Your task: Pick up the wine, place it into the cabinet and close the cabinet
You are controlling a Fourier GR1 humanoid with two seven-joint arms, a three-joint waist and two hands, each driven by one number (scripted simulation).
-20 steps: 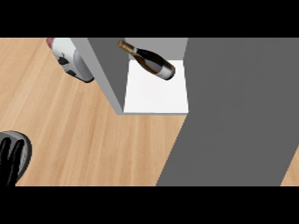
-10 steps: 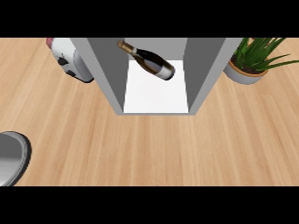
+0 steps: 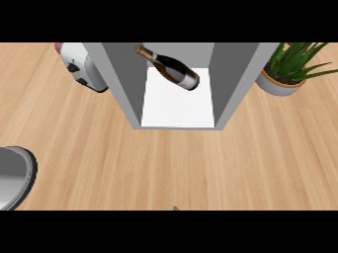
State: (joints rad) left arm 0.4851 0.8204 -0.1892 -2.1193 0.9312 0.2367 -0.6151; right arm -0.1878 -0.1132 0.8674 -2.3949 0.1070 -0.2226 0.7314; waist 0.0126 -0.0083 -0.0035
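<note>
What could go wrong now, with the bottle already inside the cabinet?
1. The wine bottle lies tilted inside the cabinet, neck toward the back left. It might roll or shift when the door is closed.
2. A grey hand shows in part at the lower left edge. A blind swing toward the door could hit the potted plant or the white appliance beside the cabinet.

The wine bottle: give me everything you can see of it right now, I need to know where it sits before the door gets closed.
The wine bottle is dark glass with a gold foil top, a slim neck and a pale band near its base. It sits tilted inside the open grey cabinet, neck toward the upper left, base toward the lower right, over the white shelf floor. No hand touches it. Whether it leans on the cabinet's back cannot be told.
</note>
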